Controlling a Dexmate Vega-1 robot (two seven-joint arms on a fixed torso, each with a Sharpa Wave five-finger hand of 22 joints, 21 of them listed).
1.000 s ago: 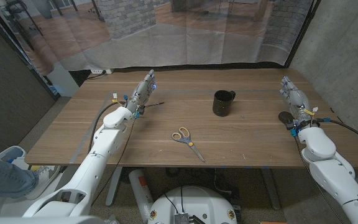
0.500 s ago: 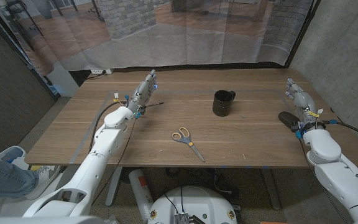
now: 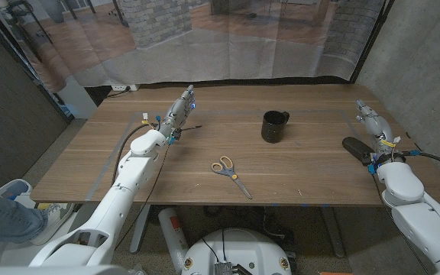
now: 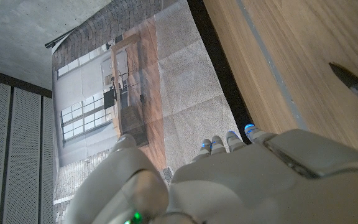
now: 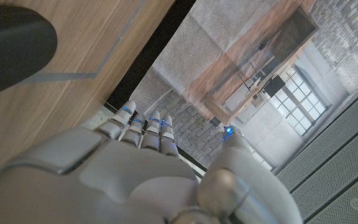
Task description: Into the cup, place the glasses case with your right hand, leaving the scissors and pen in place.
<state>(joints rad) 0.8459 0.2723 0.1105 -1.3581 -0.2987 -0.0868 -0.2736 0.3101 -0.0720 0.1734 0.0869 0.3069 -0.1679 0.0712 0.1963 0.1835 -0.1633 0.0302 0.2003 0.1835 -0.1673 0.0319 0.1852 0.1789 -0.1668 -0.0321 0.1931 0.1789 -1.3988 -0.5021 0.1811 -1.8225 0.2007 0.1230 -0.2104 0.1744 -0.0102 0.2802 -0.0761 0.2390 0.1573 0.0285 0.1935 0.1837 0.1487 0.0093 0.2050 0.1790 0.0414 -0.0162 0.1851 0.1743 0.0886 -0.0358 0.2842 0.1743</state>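
Lying nearest the front edge, the grey-and-orange-handled steel scissors [image 3: 230, 173] sit mid-table, well apart from everything else. Farther back at the right edge, the dark oblong glasses case [image 3: 356, 147] rests just beside the right hand [image 3: 370, 122], whose fingers reach out straight and grip nothing. The case looks rigid, light and smooth, so a grasp across its narrow middle seems safest. Beyond stand the black ceramic cup [image 3: 273, 126], the slim dark pen [image 3: 189, 127], and the empty, straight-fingered left hand [image 3: 178, 111].
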